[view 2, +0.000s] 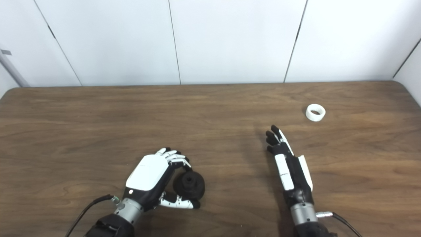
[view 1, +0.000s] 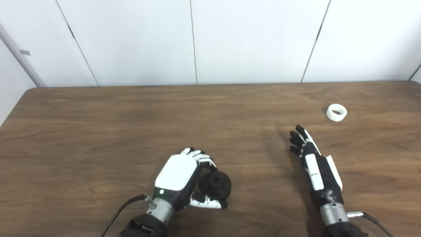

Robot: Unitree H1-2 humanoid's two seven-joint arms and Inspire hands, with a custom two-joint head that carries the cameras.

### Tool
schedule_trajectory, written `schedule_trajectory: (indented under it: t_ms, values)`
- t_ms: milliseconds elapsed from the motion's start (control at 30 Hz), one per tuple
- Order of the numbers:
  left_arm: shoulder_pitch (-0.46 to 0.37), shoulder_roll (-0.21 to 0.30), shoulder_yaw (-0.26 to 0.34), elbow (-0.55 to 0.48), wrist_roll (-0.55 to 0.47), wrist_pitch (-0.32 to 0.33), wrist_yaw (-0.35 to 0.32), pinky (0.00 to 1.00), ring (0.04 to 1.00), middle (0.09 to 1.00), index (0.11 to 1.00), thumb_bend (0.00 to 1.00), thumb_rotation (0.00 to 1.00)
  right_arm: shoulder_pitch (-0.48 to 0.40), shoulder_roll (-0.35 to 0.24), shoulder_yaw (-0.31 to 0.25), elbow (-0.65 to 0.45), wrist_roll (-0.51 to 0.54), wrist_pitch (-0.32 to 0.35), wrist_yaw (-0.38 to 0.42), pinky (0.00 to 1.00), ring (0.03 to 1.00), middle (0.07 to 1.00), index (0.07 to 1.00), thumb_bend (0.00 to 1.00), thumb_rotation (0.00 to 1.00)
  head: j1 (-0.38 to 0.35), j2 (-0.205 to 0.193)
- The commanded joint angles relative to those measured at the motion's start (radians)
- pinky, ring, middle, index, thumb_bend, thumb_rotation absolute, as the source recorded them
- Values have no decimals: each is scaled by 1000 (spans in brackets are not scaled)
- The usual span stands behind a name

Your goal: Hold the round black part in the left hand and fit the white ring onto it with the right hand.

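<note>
Left hand [view 1: 179,177] curled around round black part [view 1: 215,185] low on table [view 1: 98,131], right hand [view 1: 312,161] empty with fingers extended, white ring [view 1: 336,112] lying flat ahead and slightly right of it, apart, nearer right hand.

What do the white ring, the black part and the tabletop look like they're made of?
White ring: probably plastic, matte, evenly white and opaque. Round black part in the left hand: likely matte plastic or rubber, with no glare. Table: wood or wood-look laminate, with brown grain and a soft sheen.
</note>
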Motion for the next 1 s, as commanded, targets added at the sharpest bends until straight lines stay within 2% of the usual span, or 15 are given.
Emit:
schedule_trajectory:
  t_ms: [0,200,433,967]
  values:
    - [38,2,-10,45,33,16,-22,952,871,784,485,523,53,20,17,11,-11,4,12,-5,896,917,915,947,562,1000,-1,11]
    - [66,-14,4,68,7,13,11,946,869,777,484,523,52,18,13,17,-23,-2,21,-11,892,912,910,945,550,1000,-1,19]
    - [91,-22,19,117,-73,-19,63,958,878,782,485,522,52,20,8,21,-35,-10,32,-20,883,901,906,942,566,1000,-5,28]
    - [105,-10,17,158,-98,-39,113,948,876,783,485,523,50,17,4,28,-39,-5,35,-25,872,902,906,943,565,1000,-29,34]
